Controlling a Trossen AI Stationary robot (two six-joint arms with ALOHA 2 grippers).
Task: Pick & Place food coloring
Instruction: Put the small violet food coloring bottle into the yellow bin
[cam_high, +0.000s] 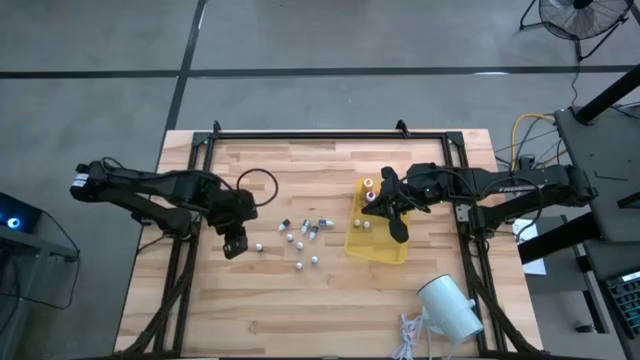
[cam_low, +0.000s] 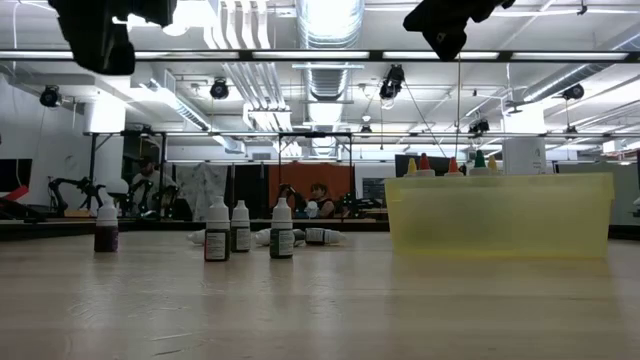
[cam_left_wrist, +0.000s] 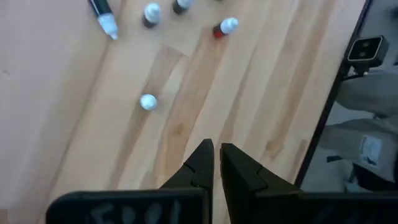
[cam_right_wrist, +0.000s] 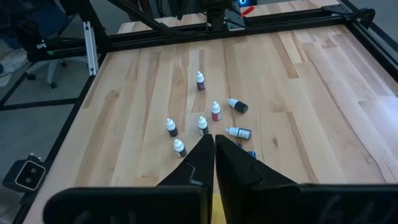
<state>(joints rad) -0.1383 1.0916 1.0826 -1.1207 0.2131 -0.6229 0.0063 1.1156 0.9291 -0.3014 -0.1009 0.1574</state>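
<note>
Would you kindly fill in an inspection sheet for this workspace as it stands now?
Surface: pale wooden plank table inside a black metal frame.
Job's things: small white-capped dropper vials scattered mid-table, some upright, some lying flat; colour-topped bottles stand in the translucent yellow tray.
Clutter: large white cylinder lying near the table's front right corner.
Grippers: left gripper shut, empty, beside the vials; right gripper shut, empty, above the tray.
Cables: black loop by the left arm; yellow cable off the table's right.
Surroundings: standing fan; people seated in the room behind.
</note>
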